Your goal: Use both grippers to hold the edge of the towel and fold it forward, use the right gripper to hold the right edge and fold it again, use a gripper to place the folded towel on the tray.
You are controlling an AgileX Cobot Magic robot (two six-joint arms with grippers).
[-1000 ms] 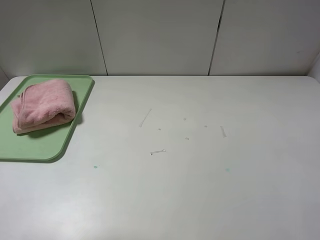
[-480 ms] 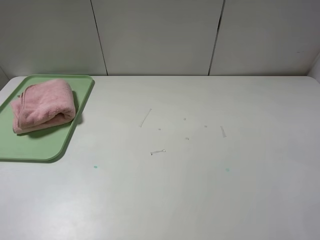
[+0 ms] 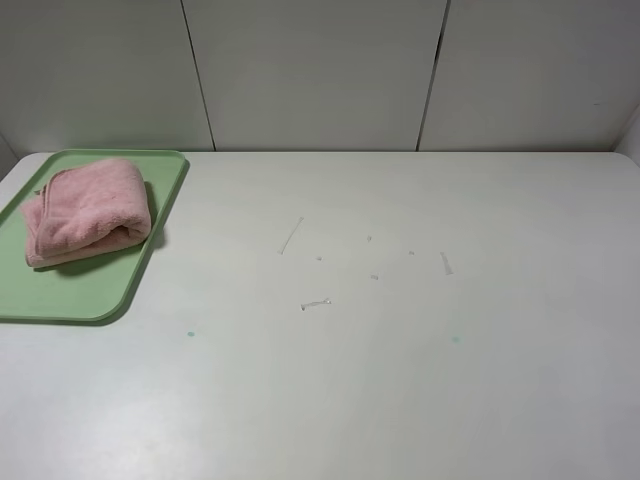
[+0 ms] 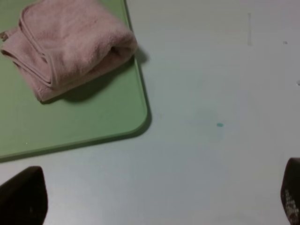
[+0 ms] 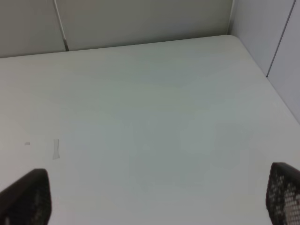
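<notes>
The pink towel lies folded in a thick bundle on the pale green tray at the table's far left. The left wrist view shows the same towel on the tray, with its stitched edge along the fold. My left gripper is open, well back from the tray, only its black fingertips showing over bare table. My right gripper is open too, its fingertips wide apart above the table's right part. Neither arm appears in the high view.
The white table carries small scuffs and tape bits near the middle, and a teal dot beside the tray. Grey wall panels close the back, and a side wall stands on the right.
</notes>
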